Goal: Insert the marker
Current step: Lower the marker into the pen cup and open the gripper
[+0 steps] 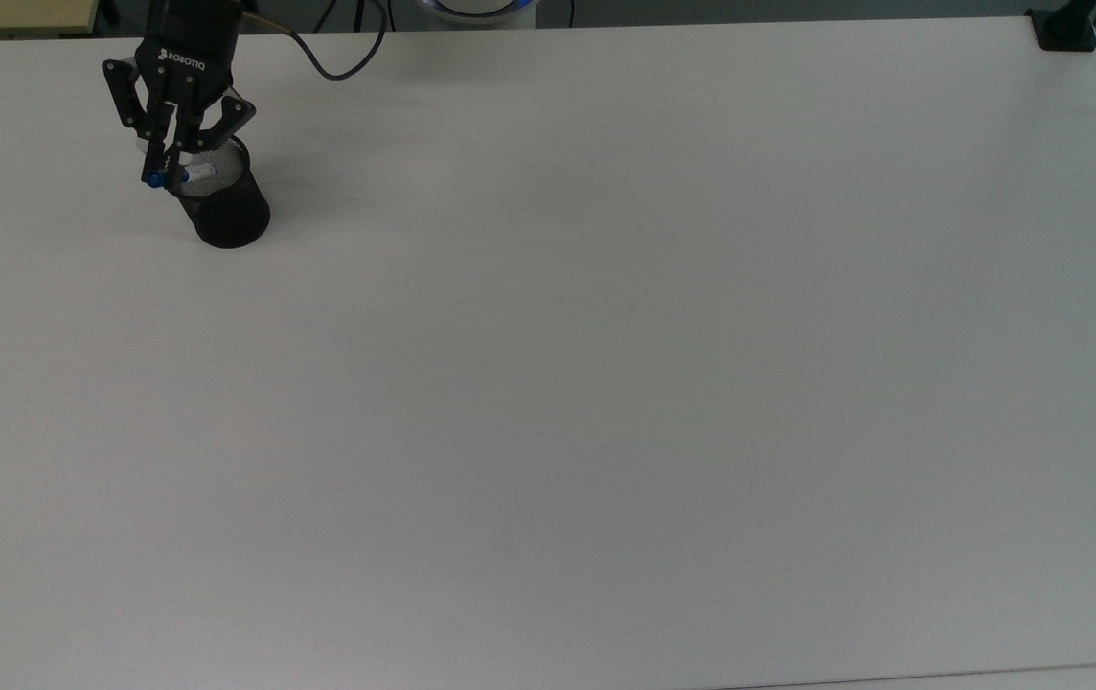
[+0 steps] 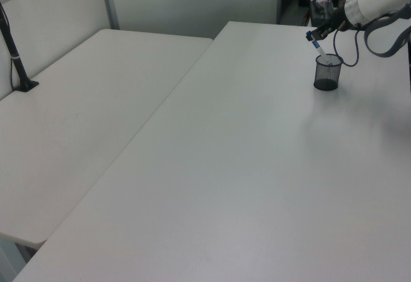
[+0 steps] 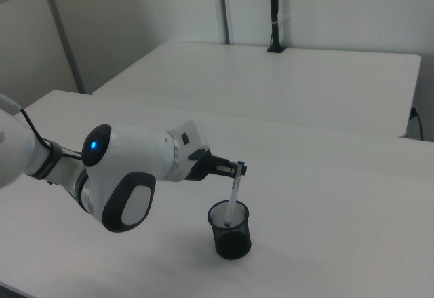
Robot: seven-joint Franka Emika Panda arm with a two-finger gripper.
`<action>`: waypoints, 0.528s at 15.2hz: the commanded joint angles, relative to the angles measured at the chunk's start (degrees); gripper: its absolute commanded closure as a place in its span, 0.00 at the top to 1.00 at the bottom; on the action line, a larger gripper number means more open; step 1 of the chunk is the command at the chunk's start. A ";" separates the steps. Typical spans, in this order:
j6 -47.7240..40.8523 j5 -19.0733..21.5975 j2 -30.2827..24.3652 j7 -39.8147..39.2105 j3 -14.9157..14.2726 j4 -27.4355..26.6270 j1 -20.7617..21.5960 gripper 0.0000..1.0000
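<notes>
The black mesh cup (image 1: 222, 206) stood upright on the big white table (image 1: 605, 383). It was the one thing standing on the table. In the top view the cup was near the top left corner of the table.

The gripper (image 1: 162, 175) was just above the cup's rim, on the top view's left side of the cup. Its two fingers were closed tight on the marker (image 1: 186, 174), near the blue top end. In the right view the gripper (image 3: 239, 169) reached in from the right view's left, and the marker (image 3: 233, 201) hung down from it.

The marker was white with blue at the top. It leaned a little. Its lower end was already inside the cup (image 3: 230, 230), below the rim. The right view showed a bit of blue down inside the mesh. I could not tell if the marker touched the bottom of the cup.

In the left view the marker (image 2: 319, 47) slanted down into the cup (image 2: 327, 72) from the left view's upper left. The white arm (image 3: 129, 169) stretched away from the cup. A black cable (image 1: 337, 57) looped behind the gripper.
</notes>
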 commanded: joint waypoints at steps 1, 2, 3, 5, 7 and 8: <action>1.74 -0.51 -1.81 -3.26 -0.67 -3.09 0.03 0.00; 1.48 -0.51 -1.90 -3.18 -0.67 -3.09 -0.50 0.06; 1.39 -0.51 -1.99 -2.65 -0.67 -3.01 -0.59 0.14; 1.22 -0.51 -2.25 -2.21 -0.76 -2.83 -0.68 0.35; 1.22 -0.51 -2.25 -1.34 -0.93 -2.74 -0.68 0.44; 1.22 -0.42 -2.25 -0.98 -1.11 -2.65 -0.68 0.44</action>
